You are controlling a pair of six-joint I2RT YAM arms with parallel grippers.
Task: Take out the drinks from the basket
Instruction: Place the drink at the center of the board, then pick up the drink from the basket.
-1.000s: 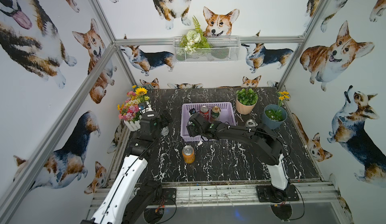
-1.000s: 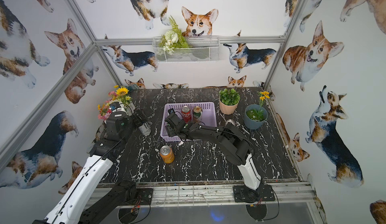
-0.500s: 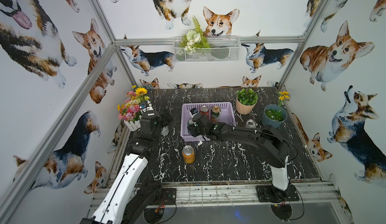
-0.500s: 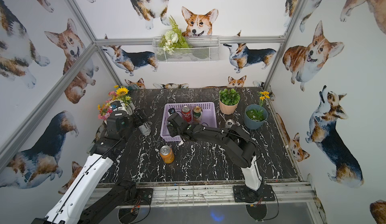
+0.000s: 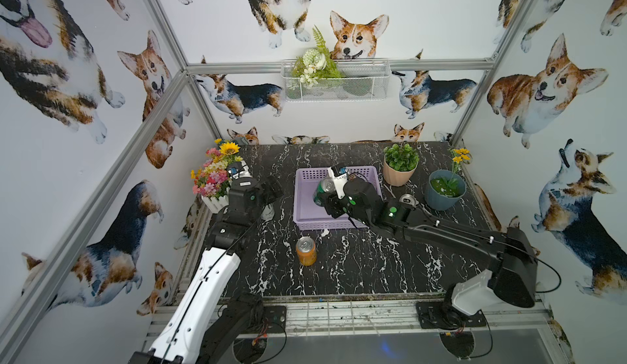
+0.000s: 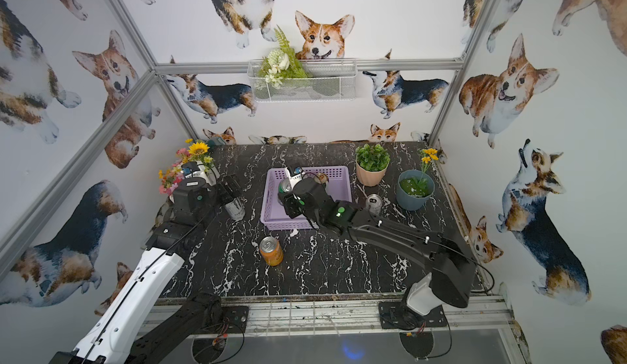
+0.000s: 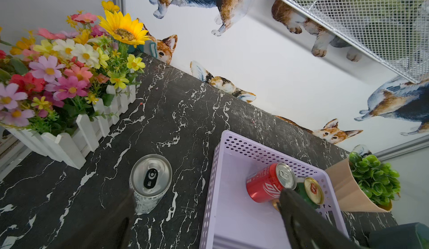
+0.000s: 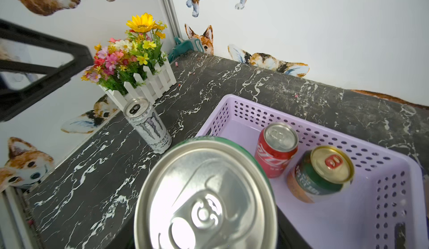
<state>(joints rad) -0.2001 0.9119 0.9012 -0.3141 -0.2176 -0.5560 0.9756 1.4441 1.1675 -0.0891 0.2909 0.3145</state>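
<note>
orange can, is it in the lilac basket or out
Out: the orange can stands upright on the black marble table, apart from the lilac basket on its near side.

The green can (image 8: 206, 189) has a shiny bare-metal top; the red can (image 8: 271, 159) is glossy painted metal. The lilac basket (image 8: 383, 189) is smooth, matt, perforated plastic. The worktop (image 7: 185, 111) looks like dark marble with a faint sheen.
</note>
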